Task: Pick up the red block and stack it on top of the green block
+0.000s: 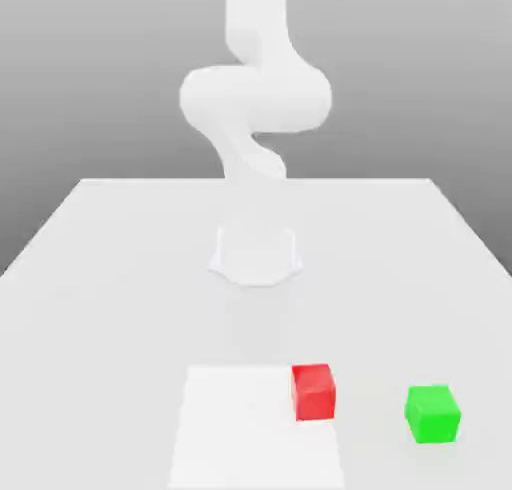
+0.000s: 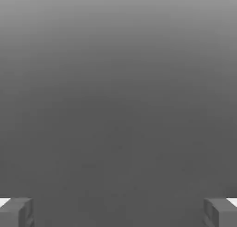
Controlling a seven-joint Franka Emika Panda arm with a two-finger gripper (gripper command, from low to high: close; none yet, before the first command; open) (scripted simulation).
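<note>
Status: the task is standing at its starting stage, with neither the pick nor the stack done. The red block (image 1: 314, 392) is sitting upright in the lower part of the exterior view, right of centre, at the upper right corner of a white patch (image 1: 250, 438) on the desk (image 1: 120, 348). Whether it is overhanging the patch's edge cannot be told. The green block (image 1: 433, 415) is resting on the desk near the exterior view's lower right corner. The two blocks are standing apart, and nothing is lying on top of either.

The arm (image 1: 257, 98) is rising from its base (image 1: 256, 256) near the centre of the exterior view and is reaching out past the top edge. In the hand view, the claw (image 2: 119, 212) is spreading its two fingers wide and is grasping nothing; it is facing a plain grey background (image 2: 118, 91).

Remaining steps, as judged from this layout:
1. The claw is needing to travel to the red block and align over it.
2. Descent, closing and lifting are following.
3. Transfer toward the exterior view's right, centring over the green block, lowering and release are completing the stack. Off-centre placement is risking a topple.
</note>
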